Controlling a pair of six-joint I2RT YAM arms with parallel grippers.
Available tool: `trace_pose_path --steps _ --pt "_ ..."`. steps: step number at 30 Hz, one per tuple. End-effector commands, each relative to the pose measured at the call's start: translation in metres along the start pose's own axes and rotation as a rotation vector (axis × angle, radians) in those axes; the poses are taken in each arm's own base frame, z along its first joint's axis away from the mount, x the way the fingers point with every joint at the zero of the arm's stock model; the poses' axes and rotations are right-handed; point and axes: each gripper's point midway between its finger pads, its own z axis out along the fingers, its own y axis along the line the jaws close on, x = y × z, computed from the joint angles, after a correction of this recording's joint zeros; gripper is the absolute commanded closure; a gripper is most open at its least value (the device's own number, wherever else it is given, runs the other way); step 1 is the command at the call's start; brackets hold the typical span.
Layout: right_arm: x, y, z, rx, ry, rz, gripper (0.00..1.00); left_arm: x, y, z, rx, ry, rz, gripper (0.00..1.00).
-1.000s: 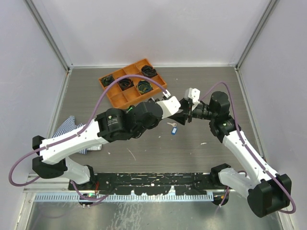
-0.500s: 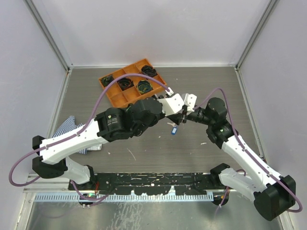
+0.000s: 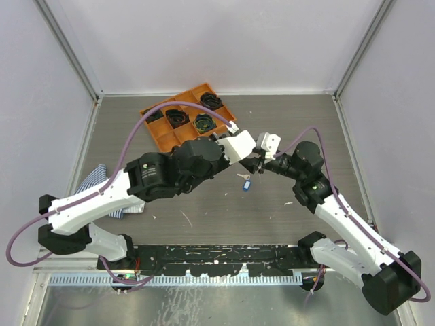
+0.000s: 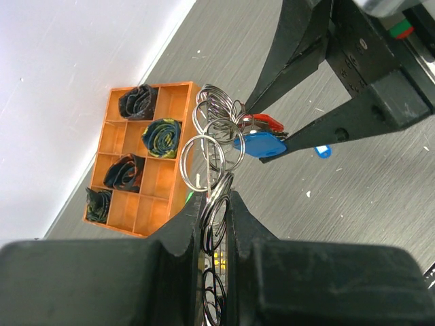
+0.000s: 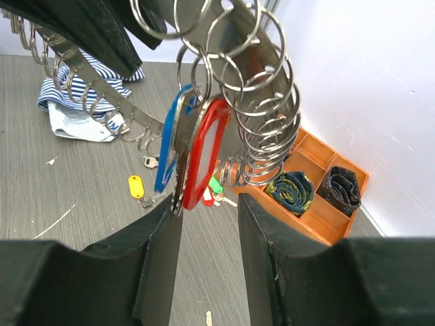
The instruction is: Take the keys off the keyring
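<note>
Red- and blue-tagged keys [image 5: 202, 155] now hang at the half-open, not-yet-pinching jaws of the right gripper [image 5: 209, 202], which has swung in above the table's [image 3: 204, 210] middle to the keyring [image 4: 217, 146] that the left gripper [image 4: 217, 200] clamps aloft, so a pull-off looks close.

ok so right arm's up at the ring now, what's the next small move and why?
Probably close the right gripper on the red tag. Its jaws stand apart on either side of that tag, which hangs from the keyring, not yet clamped. The left gripper is shut on the keyring, so it looks braced for a pull.
</note>
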Motion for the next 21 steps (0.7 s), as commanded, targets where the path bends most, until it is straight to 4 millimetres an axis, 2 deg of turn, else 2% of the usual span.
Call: trace_pose_path --steps 1,11,15,18,21 --pt "-0.024 -0.004 -0.003 0.019 -0.066 -0.059 0.59 -0.031 0.024 -0.026 -0.023 -0.124 -0.105 1.00" --pt "-0.036 -0.001 -0.005 -0.005 -0.075 -0.041 0.63 -0.031 0.019 -0.024 -0.008 -0.114 -0.110 1.00" --pt "-0.036 0.006 -0.005 -0.036 -0.079 -0.034 0.60 -0.031 0.020 -0.023 -0.014 -0.115 -0.115 1.00" --pt "-0.037 0.003 -0.005 -0.023 -0.076 -0.036 0.55 -0.032 0.019 -0.024 -0.012 -0.118 -0.123 1.00" --pt "-0.040 0.001 -0.006 -0.011 -0.080 -0.035 0.55 -0.032 0.016 -0.022 -0.001 -0.114 -0.127 1.00"
